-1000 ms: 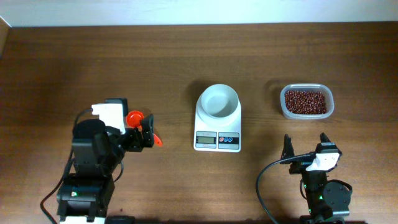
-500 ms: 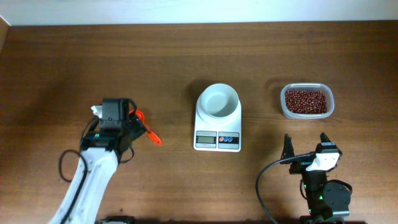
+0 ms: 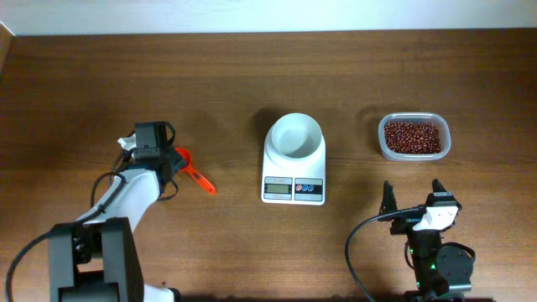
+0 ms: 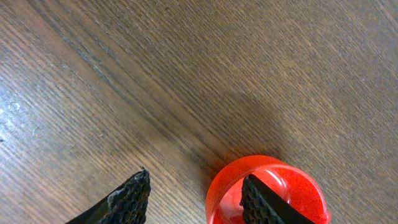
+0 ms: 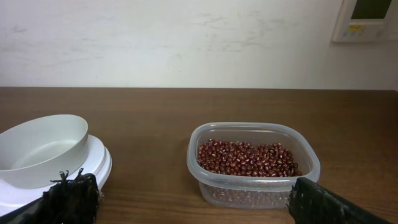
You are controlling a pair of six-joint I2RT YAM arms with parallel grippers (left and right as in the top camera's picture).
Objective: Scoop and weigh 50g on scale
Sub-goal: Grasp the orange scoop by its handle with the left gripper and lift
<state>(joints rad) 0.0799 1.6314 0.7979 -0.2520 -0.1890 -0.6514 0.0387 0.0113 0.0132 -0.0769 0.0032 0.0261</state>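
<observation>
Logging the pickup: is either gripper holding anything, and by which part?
Nothing is gripped yet. The left gripper straddles the orange scoop at its bowl rim, one finger inside, the other outside, not touching. The right gripper is open and empty.

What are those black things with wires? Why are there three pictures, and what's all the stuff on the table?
Those are two robot arms, and each ends in a gripper with two fingers. One picture looks down from above the table. The other two come from little cameras on the arms' wrists, so you see their own black fingers.

On the wooden table stand a white scale with an empty bowl on top, a clear tub of red-brown beans, and an orange-red scoop.

The left gripper has one finger at the inside of the scoop's cup and one outside. It is not pinching yet. The right gripper is wide open and holds nothing.
</observation>
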